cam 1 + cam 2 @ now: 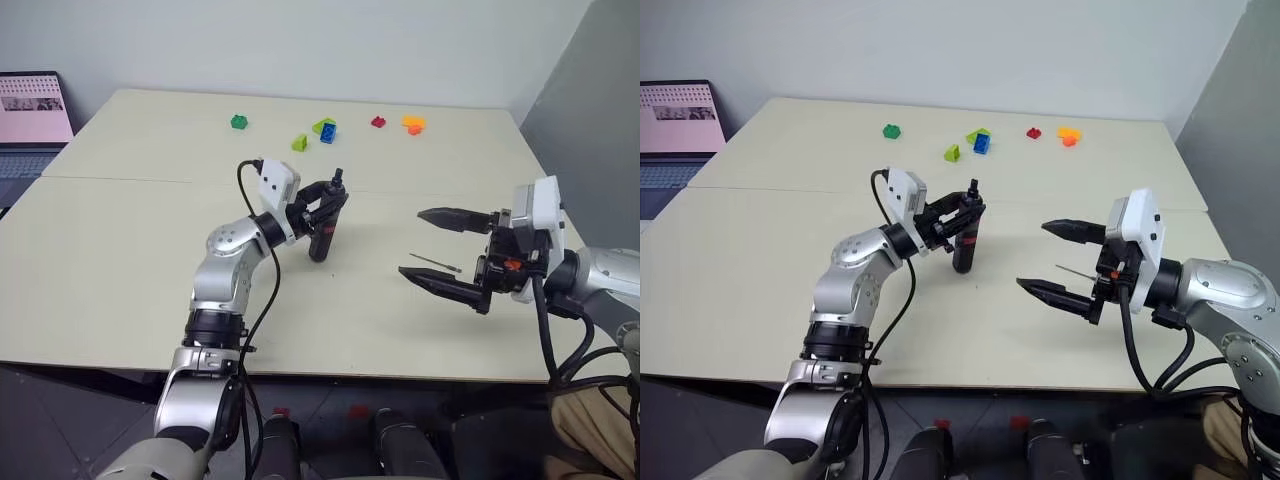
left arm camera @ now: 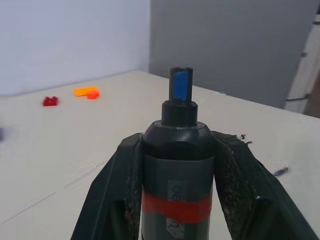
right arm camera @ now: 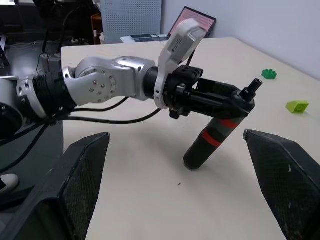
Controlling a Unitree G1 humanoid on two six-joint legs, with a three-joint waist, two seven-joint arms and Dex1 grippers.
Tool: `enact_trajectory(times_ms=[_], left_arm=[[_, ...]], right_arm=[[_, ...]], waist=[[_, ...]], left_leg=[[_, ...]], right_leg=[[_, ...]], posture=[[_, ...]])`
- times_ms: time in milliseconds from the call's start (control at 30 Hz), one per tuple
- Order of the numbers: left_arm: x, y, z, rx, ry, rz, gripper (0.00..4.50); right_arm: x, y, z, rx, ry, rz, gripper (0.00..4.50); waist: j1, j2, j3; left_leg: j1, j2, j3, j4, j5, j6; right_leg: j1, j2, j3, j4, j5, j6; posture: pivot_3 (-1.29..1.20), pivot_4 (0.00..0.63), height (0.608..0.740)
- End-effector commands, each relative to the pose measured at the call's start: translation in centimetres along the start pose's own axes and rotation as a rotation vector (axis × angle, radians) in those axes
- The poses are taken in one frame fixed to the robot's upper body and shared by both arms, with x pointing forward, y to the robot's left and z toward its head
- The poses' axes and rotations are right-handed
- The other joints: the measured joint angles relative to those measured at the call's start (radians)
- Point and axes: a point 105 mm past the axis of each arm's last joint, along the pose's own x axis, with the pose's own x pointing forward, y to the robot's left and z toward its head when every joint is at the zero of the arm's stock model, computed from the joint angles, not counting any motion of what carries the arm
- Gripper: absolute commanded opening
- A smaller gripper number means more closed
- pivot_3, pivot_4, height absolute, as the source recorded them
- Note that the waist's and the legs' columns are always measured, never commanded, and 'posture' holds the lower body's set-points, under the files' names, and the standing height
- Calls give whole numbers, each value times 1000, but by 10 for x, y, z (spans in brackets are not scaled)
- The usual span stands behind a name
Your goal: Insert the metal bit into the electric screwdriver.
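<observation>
A: Scene, big to small?
B: Pale tabletop point(image 1: 120, 260) is taking up most of the view, w/ a seam running across it. A laptop point(image 1: 30, 125) is sitting at the far left edge.

A: Arms?
B: L pincer point(image 1: 322, 205) is sitting clamped on the electric screwdriver point(image 1: 323, 232), gripping it near the narrowed end just above the red band. The tool is hanging tilted, narrowed tip pointing up and away, blunt end down close to the tabletop; can't tell if it's touching. R pincer point(image 1: 437, 250) is hovering w/ both black fingers spread wide apart, holding nothing, pointing toward the screwdriver.

A: And the bit?
B: The metal bit point(image 1: 436, 262) is lying flat on the tabletop, showing btwn the R pincer's two fingers in the head views, apart from the screwdriver.

A: Anything else?
B: Small toy bricks are lying along the far side: green brick point(image 1: 239, 122), yellow-green brick point(image 1: 300, 144), blue brick point(image 1: 327, 135), red brick point(image 1: 378, 122), orange brick point(image 1: 413, 124).
</observation>
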Motion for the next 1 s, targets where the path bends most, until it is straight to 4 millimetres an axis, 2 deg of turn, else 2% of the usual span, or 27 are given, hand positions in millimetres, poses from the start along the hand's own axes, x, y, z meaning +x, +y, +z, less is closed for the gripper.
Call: enact_trajectory(times_ms=[33, 367, 600, 767, 867, 1000], left_arm=[[-6, -6, 1, 28, -9, 12, 1657], [-34, -7, -6, 33, 22, 73, 1653], [-33, -12, -5, 37, 19, 81, 1653], [-30, -15, -6, 60, 22, 77, 1646], [-26, -19, -6, 97, 26, 69, 1644], [-22, -22, -8, 122, 28, 73, 1644]], right_arm=[[0, -2, 8, -48, -19, 7, 4500], [4, -4, 2, -56, 27, 58, 4500], [2, -17, -7, -107, 98, 47, 4500], [-3, -50, -30, -170, 291, -5, 4500], [-8, -85, -57, -175, 511, -93, 4500], [1, -106, -75, -147, 654, -75, 4500]], waist=[[1, 0, 0], [-4, 4, -2], [-3, 4, -3], [-5, 4, -3], [-5, 4, -3], [-7, 4, -3]], left_leg=[[0, 0, 0, 0, 0, 0], [2, 0, 1, 0, 0, 0], [3, 0, 2, 0, 1, 1], [4, 0, 4, 0, 1, 1], [5, 0, 5, -1, 1, 1], [5, 0, 7, -1, 1, 1]], right_leg=[[0, 0, 0, 0, 0, 0], [1, 0, 0, 0, -1, 2], [2, 0, 2, -1, -2, 1], [1, 0, 4, -1, -2, 1], [1, 0, 5, -1, -3, -1], [1, 0, 7, -2, -3, -2]], posture=[[0, 150, 740], [0, 150, 740], [0, 150, 740], [0, 150, 740], [0, 150, 740], [0, 150, 740]])
